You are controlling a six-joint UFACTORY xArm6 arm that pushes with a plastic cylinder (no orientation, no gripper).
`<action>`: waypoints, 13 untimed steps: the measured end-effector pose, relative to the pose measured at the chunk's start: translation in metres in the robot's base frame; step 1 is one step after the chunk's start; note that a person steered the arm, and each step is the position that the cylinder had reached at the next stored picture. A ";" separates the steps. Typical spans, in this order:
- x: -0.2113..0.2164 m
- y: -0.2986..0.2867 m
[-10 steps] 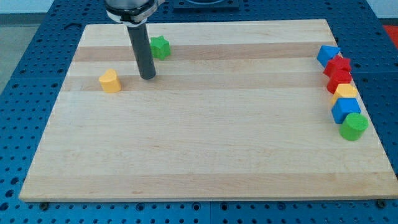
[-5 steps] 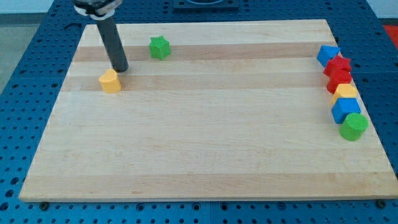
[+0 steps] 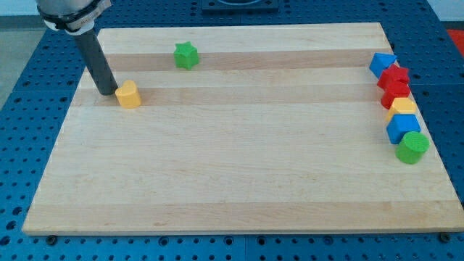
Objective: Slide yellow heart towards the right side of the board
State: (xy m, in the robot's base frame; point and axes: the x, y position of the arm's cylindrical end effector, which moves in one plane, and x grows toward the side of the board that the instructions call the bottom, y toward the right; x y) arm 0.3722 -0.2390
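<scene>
The yellow heart (image 3: pixel 129 95) lies near the board's upper left. My tip (image 3: pixel 107 93) stands just to the left of it, very close or touching its left side. The dark rod rises from the tip toward the view's top left. The wooden board (image 3: pixel 239 174) fills most of the view.
A green star (image 3: pixel 186 55) lies above and to the right of the heart. Along the right edge stand a blue block (image 3: pixel 382 64), two red blocks (image 3: pixel 396 75) (image 3: pixel 395 93), a yellow block (image 3: pixel 403 107), a blue cube (image 3: pixel 402 128) and a green cylinder (image 3: pixel 412 147).
My tip moved left, from right of the heart near the green star, past the heart's top, to its left side. The heart and other blocks have not moved.
</scene>
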 end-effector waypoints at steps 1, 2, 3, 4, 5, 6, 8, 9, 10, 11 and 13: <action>0.017 0.012; 0.024 0.014; 0.024 0.014; 0.023 0.024; 0.023 0.036; 0.023 0.039; 0.018 0.039; 0.014 0.039; 0.014 0.050; 0.014 0.065; 0.014 0.084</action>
State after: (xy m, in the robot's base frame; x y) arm 0.3865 -0.1550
